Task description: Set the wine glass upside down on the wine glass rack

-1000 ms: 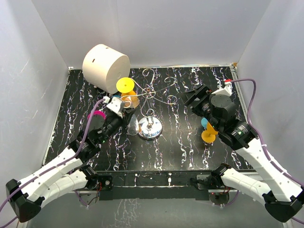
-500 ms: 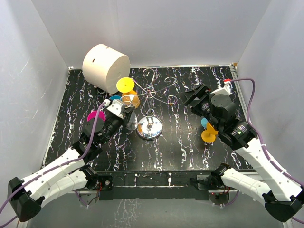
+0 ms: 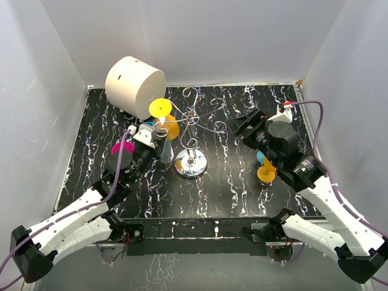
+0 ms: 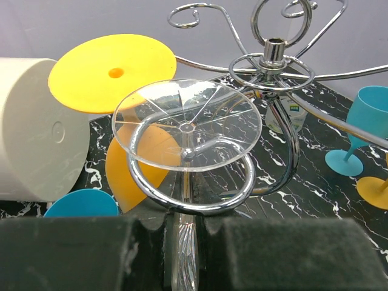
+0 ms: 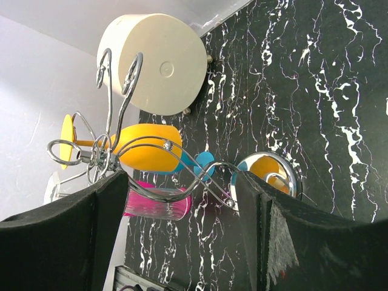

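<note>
- Your left gripper [image 4: 183, 242] is pinched on the stem of the clear wine glass [image 4: 185, 124]; in the left wrist view the stem sits squeezed between the two black pads [image 4: 79, 254].
- The glass is upside down, with its foot on top and its stem running down through a chrome spiral loop [image 4: 200, 206].
- That loop belongs to the wine glass rack [image 3: 191, 163], which stands about mid-bench. The loop is on the side facing the left edge.
- The foot looks to sit just above the ring. You cannot tell from these views whether it rests on the wire.
- My reading: the inverting and threading are done. What is left is to ease the glass down until the wire carries the foot, then spread the fingers and draw back toward the near edge.
- Watch the yellow-footed orange glass [image 4: 112, 70] hanging just beside yours, toward the far edge.
- Beyond it, the cream cylinder [image 3: 134, 82] lies in the far left corner.
- Your right gripper [image 5: 182, 182] is spread wide with nothing between its fingers. It hangs on the right side of the bench, facing the rack and well apart from it.
- A blue glass [image 4: 371, 112] stands on the bench toward the right edge.
</note>
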Controlling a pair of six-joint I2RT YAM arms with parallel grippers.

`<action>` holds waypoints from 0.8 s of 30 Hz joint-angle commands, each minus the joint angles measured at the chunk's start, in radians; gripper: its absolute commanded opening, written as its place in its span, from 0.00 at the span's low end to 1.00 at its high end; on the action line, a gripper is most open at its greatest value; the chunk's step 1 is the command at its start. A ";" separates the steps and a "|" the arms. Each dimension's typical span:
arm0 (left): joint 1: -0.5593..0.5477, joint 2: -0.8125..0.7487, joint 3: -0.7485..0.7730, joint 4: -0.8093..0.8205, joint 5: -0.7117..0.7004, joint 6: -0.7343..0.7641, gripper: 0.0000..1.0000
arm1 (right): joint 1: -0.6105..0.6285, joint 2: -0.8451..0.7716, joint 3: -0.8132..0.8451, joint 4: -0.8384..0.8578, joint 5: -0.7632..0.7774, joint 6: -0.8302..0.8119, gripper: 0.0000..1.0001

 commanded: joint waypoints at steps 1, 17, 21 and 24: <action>-0.002 -0.026 0.014 0.062 -0.046 -0.017 0.00 | -0.003 -0.009 0.006 0.060 -0.005 0.004 0.70; -0.002 -0.082 -0.001 0.045 -0.092 -0.028 0.00 | -0.003 0.002 0.018 0.063 -0.012 0.005 0.70; -0.002 -0.107 -0.012 0.029 -0.089 -0.025 0.00 | -0.003 0.005 0.020 0.064 -0.013 0.007 0.70; -0.002 -0.122 -0.017 0.015 -0.078 -0.023 0.00 | -0.003 0.008 0.021 0.066 -0.016 0.008 0.70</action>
